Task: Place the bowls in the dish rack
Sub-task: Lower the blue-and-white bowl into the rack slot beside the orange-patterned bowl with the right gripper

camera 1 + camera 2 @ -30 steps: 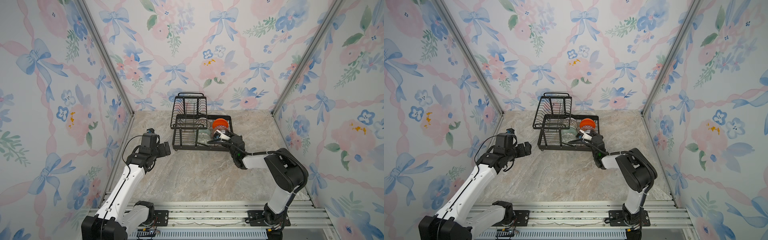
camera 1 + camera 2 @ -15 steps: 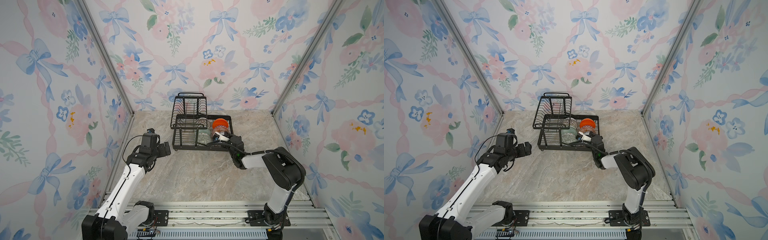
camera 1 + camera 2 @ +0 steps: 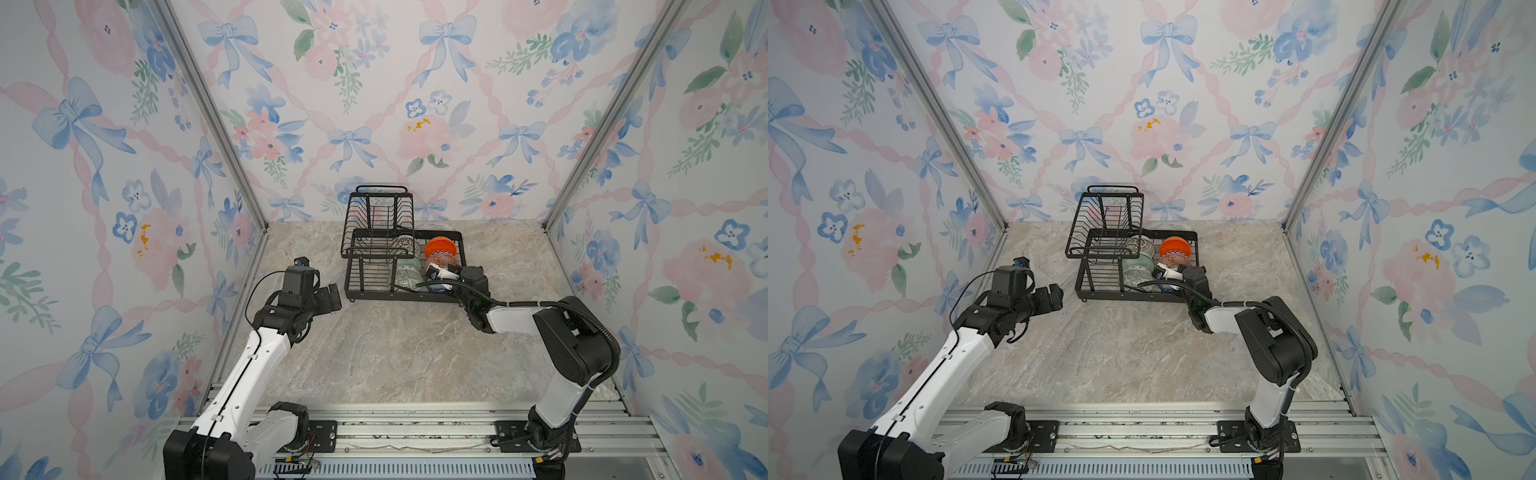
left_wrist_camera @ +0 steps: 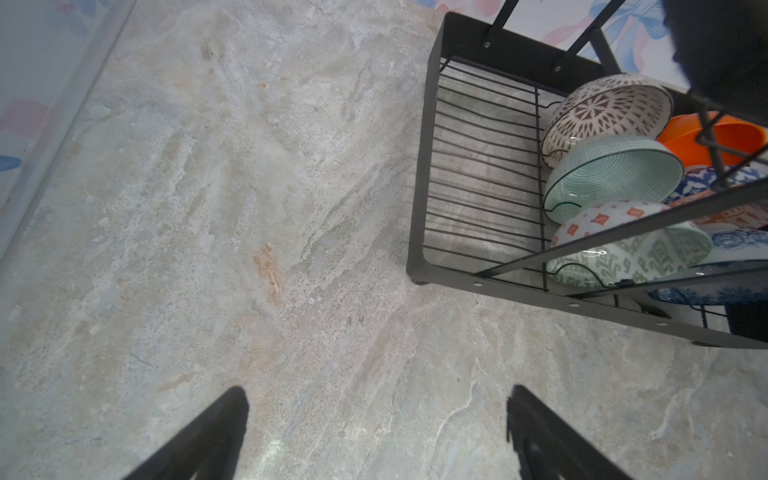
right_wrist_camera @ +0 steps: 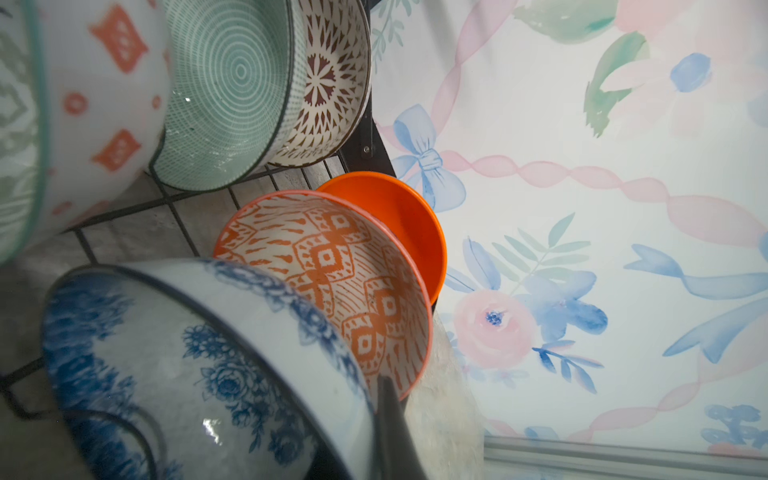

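Observation:
The black wire dish rack [image 3: 374,296] [image 3: 1100,296] [image 4: 419,208] stands at the back of the table. In its lower tray, the white-brown lattice bowl [image 4: 602,112], mint bowl [image 4: 615,174] and grey-green patterned bowl [image 4: 631,253] lean in one row. The plain orange bowl [image 3: 441,246] [image 5: 395,212] and orange-white geometric bowl [image 5: 332,266] lean in another. At the tray's front right corner my right gripper [image 3: 436,278] [image 3: 1167,276] [image 5: 374,407] is shut on the rim of the blue-white floral bowl [image 5: 187,365], which is tilted on edge. My left gripper [image 3: 334,297] [image 4: 376,395] hangs open and empty over the table, left of the rack.
The raised upper basket [image 3: 376,216] overhangs the tray's left half. Bare marble tabletop [image 3: 395,353] lies in front of the rack. Floral walls close in the left, right and back. A metal rail [image 3: 415,424] runs along the front edge.
My right gripper has shifted slightly at the rack's front corner with the blue-white floral bowl. The left arm has not moved.

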`<act>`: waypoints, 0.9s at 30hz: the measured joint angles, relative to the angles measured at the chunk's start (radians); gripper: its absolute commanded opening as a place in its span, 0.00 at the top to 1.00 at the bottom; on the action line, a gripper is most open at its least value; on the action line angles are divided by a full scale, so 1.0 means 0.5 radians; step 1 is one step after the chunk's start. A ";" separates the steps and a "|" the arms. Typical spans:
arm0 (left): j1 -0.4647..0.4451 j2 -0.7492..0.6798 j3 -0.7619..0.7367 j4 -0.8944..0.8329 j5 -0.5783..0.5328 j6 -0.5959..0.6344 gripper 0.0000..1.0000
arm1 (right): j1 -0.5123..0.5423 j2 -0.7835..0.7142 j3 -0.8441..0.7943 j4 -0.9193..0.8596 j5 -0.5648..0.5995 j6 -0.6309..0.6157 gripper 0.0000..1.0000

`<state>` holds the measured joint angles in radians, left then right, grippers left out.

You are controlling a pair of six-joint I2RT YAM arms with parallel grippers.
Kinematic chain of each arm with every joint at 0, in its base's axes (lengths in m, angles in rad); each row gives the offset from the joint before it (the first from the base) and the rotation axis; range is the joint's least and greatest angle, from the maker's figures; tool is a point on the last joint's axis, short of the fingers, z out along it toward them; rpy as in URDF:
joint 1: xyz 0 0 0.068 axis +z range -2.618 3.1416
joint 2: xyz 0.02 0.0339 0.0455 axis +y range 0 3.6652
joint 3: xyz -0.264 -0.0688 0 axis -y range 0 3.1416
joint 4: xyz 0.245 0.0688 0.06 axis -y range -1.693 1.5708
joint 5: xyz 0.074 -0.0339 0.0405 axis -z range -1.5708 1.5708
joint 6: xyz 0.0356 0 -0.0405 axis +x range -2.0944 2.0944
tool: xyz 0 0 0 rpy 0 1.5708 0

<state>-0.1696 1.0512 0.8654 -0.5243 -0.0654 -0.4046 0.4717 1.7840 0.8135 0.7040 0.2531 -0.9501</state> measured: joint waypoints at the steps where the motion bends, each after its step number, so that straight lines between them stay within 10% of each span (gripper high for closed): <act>1: 0.000 0.000 0.000 -0.001 0.000 0.000 0.02 | -0.005 -0.007 0.009 -0.035 -0.013 0.008 1.00; 20: 0.013 -0.001 0.000 -0.001 -0.001 0.000 0.02 | -0.077 -0.018 0.187 -0.417 -0.166 0.206 1.00; 27: 0.014 -0.009 -0.025 0.003 -0.002 0.000 0.02 | -0.082 -0.018 0.201 -0.458 -0.179 0.235 0.82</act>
<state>-0.1627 1.0466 0.8528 -0.5228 -0.0662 -0.4046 0.4309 1.7748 0.9142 0.4751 0.1635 -0.8326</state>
